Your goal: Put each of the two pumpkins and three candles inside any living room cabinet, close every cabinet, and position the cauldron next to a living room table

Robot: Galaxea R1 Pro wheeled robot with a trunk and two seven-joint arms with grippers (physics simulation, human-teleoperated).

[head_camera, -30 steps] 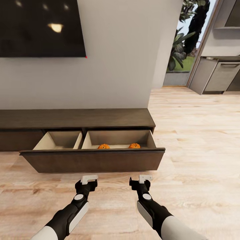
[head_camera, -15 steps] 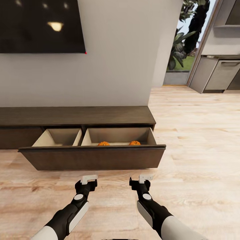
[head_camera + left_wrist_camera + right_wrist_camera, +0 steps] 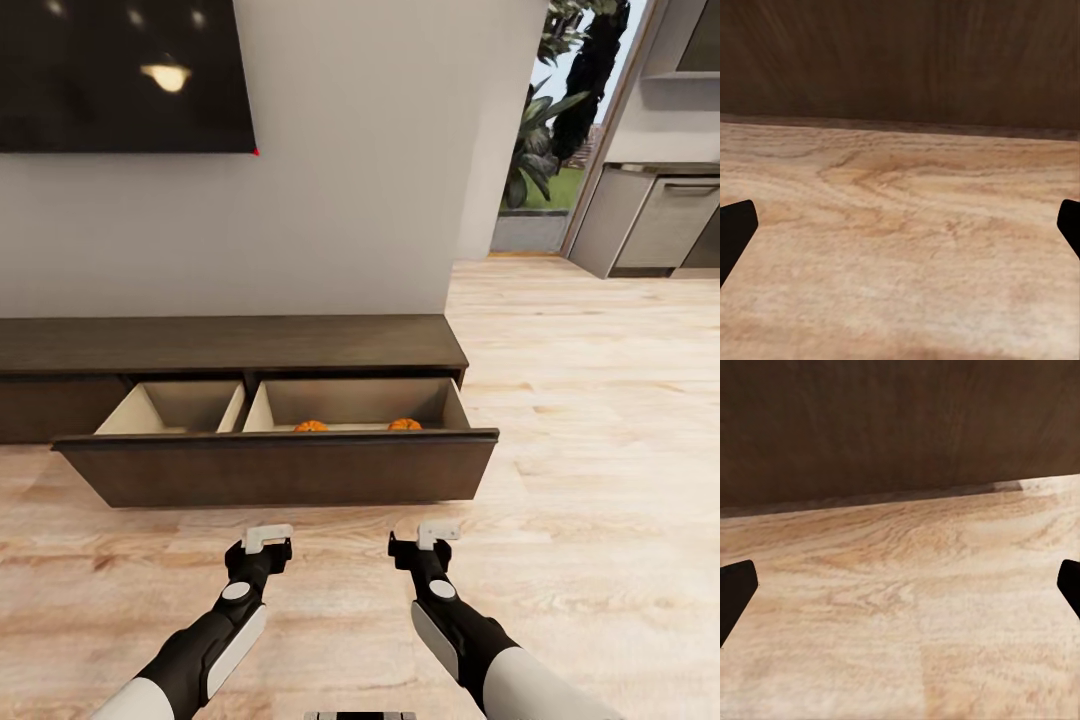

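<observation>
Across the middle left of the head view runs the cabinet point(image 3: 230, 350), its wide drawer point(image 3: 280, 468) pulled out, pale inside. Two pumpkins point(image 3: 311, 426) point(image 3: 404, 424) sit in its right compartment, just behind the front panel; I see no candles. At lower centre the left gripper point(image 3: 266, 541) and right gripper point(image 3: 425, 540) hang low over the wood floor point(image 3: 600, 420), each spread wide and holding nothing. Leave the drawer open, I'd judge, fetch the candles, and push squarely with both grippers when closing.
</observation>
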